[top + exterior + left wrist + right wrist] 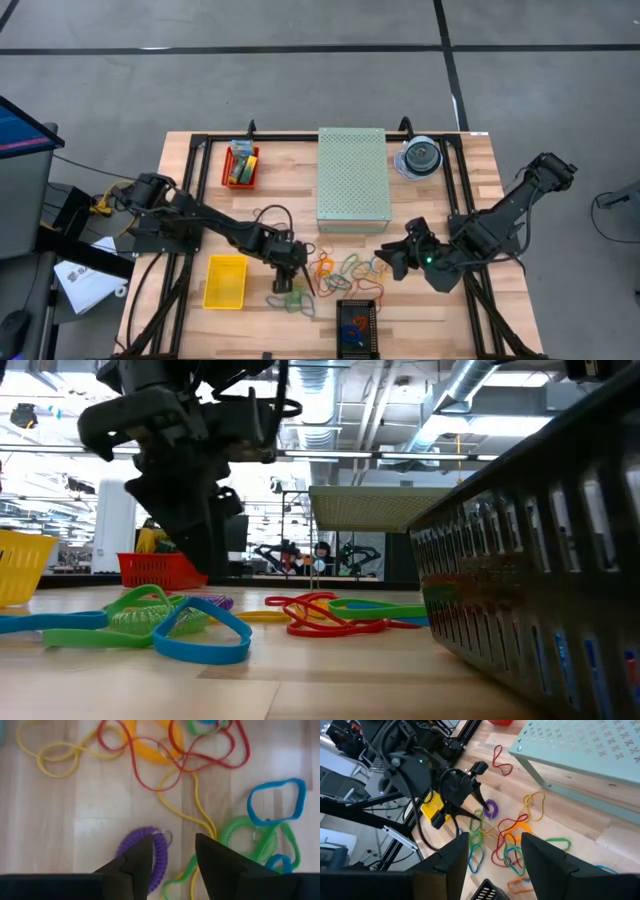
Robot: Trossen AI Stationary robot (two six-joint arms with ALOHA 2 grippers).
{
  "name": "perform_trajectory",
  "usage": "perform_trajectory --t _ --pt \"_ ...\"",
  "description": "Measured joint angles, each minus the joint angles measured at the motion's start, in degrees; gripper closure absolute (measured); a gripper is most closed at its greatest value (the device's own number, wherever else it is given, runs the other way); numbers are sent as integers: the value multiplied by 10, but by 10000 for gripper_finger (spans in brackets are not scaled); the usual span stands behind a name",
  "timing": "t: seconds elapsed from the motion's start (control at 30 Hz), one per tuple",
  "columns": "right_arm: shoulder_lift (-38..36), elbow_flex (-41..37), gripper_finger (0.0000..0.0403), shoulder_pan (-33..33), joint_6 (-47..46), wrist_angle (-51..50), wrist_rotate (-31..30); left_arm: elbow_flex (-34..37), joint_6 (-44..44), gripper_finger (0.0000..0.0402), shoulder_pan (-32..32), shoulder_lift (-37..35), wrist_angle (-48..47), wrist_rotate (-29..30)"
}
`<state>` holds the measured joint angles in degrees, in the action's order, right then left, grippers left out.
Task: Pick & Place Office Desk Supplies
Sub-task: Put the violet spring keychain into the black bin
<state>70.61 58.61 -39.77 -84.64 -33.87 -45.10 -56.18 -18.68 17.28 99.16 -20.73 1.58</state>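
The left hand [300, 283] hangs part-open (gripping nothing) over the purple coil [150, 852] beside the rubber bands [345, 268] on the bench [420, 320], right hand [388, 258] open nearby.

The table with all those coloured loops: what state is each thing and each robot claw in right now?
Left gripper: open, one finger above the purple coiled loop, which lies flat on the table.
Right gripper: open, empty, hovering near the pile.
Tangle of red, yellow and green rubber-band loops: loose on the wood.
Yellow plastic bin: upright, empty.
Black mesh basket: holds a few loops.
Pale green perforated stand: open underneath.
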Motion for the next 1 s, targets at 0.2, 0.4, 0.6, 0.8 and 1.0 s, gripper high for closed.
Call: perform_trajectory --t 0.2,0.4,0.6,0.8,1.0 --pt "0 0 225 0 0 -2 0 2 -7 257 0 9 -7 -3" --pt "0 0 225 0 2 -2 2 1 -17 257 1 32 6 -19" --pt "0 0 225 0 6 -2 3 0 -27 257 4 44 13 -15" --pt "0 0 225 0 6 -4 16 0 -30 261 3 45 16 2" --pt "0 0 225 0 10 -4 17 0 -33 315 3 45 16 15"
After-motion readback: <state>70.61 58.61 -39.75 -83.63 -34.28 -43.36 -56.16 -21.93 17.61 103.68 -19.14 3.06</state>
